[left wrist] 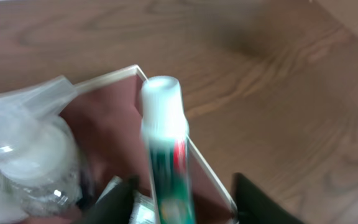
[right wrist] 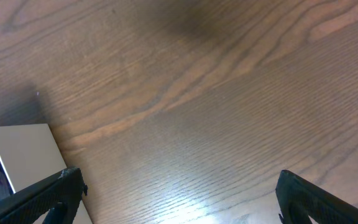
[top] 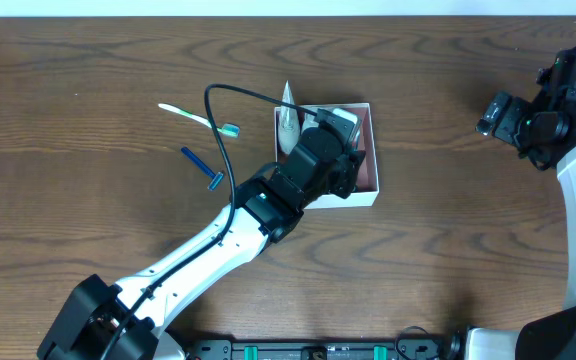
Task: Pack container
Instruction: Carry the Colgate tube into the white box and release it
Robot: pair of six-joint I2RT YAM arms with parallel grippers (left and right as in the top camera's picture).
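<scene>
A toothpaste tube (left wrist: 165, 149) with a white cap filled the left wrist view, blurred, its cap toward 12 o'clock over the corner of the container (left wrist: 114, 76). The left gripper (left wrist: 185, 208) was released, its jaws standing wider than the tube. A clear plastic bottle (left wrist: 23, 155) lay in the container at 9 o'clock of the tube.

From overhead, the container (top: 367, 145) sat just off the table's centre toward 1 o'clock. A toothbrush (top: 198, 118) and a blue razor (top: 203, 168) lay on the table (top: 448, 250) at 9 o'clock of it. The right gripper (top: 493, 112) hung spread and empty, well apart at 3 o'clock.
</scene>
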